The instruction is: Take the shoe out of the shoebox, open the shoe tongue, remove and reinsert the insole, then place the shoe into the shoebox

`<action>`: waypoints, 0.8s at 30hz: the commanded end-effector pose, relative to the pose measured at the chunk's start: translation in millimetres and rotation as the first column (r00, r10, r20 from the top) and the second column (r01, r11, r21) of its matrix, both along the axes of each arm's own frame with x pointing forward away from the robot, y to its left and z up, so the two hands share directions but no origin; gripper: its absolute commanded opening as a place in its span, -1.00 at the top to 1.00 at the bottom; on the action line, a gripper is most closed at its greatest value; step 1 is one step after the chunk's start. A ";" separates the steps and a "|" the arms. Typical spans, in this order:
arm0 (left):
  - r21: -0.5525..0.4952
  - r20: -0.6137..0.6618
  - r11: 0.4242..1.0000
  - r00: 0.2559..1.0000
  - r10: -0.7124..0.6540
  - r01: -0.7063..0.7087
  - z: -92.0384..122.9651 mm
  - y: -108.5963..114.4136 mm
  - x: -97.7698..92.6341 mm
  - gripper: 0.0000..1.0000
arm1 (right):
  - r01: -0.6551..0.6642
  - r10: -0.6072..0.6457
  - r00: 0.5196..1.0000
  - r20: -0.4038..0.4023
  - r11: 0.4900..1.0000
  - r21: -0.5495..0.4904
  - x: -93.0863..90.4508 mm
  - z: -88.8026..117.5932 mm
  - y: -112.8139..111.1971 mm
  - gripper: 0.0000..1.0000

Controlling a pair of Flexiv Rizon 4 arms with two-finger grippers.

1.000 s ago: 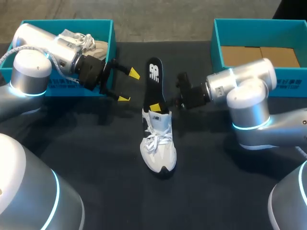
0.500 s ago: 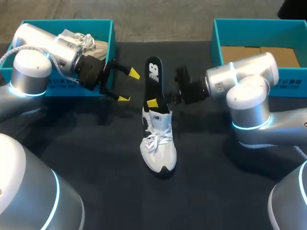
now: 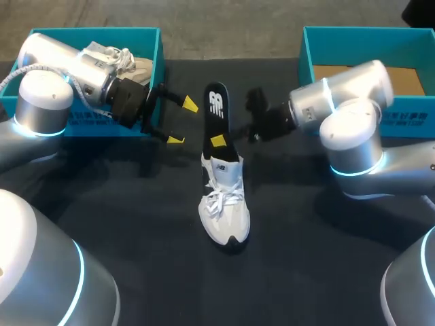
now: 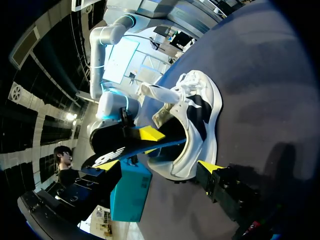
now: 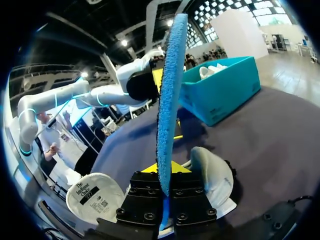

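1. The table [image 3: 285,258] has its open room on the near side. Dark cloth lies free to the left and right of the shoe, while the far strip is narrow, bounded by the two boxes and the far edge.
2. The right shoebox [image 3: 306,58] stands at the far right and shows only a cardboard floor. The left shoebox [image 3: 160,61] at the far left holds a second shoe [image 3: 126,62]. The right box looks like the likelier final home, and its left wall is the edge to lift over.
3. The shoe [image 3: 224,204] stands out of its box at the table's middle, with the toe near and the heel far.
4. The insole [image 3: 217,109] slants from the heel opening toward the far edge, between the boxes. I judge the insole step to be in hand, though I cannot tell whether it is coming out or going back in.
5. The right gripper [image 3: 224,140] is clenched on the insole at the heel end, with the blue edge pinched between its fingers in the right wrist view. The next move calls for keeping the insole in line with the shoe's opening so it does not buckle.
6. The left gripper [image 3: 178,122] is released and empty. It sits just left of the heel, apart from it and close to the left box's right wall. It is well placed to steady the shoe.
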State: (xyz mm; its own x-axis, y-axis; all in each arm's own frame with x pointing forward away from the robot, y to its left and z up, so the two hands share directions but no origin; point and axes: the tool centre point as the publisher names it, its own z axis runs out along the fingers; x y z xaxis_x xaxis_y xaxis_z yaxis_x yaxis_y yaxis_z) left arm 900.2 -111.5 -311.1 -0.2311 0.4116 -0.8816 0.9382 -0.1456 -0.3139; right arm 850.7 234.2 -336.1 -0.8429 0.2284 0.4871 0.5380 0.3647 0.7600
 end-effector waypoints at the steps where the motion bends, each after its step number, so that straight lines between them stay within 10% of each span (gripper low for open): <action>1: -0.001 0.000 1.000 1.000 -0.002 0.002 -1.0 -0.2 1.1 -1.00 | -0.002 0.001 1.000 -0.015 1.000 -0.031 -7.6 -8.9 3.5 1.00; 11: -0.001 0.000 1.000 1.000 -0.002 0.002 -1.0 -0.2 1.1 -1.00 | 0.001 -0.003 0.998 -0.070 0.999 -0.038 -26.1 -23.2 1.3 1.00; 14: -0.001 0.000 1.000 1.000 -0.002 0.002 -1.0 -0.2 1.1 -1.00 | 0.010 -0.012 0.998 -0.054 0.999 -0.034 -24.9 -19.2 0.7 0.43; 24: -0.001 0.000 1.000 1.000 -0.002 0.002 -1.0 -0.2 1.1 -1.00 | -0.012 0.013 1.000 0.023 0.999 -0.044 -3.9 6.6 5.2 0.26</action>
State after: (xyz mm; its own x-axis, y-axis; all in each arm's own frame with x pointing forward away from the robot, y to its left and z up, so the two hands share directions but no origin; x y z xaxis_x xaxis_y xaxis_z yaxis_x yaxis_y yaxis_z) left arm 900.2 -111.5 -311.1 -0.2311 0.4116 -0.8816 0.9382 -0.1456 -0.3139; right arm 841.4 238.4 -335.5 -0.8570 0.2379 0.4571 0.5152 0.3822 0.7672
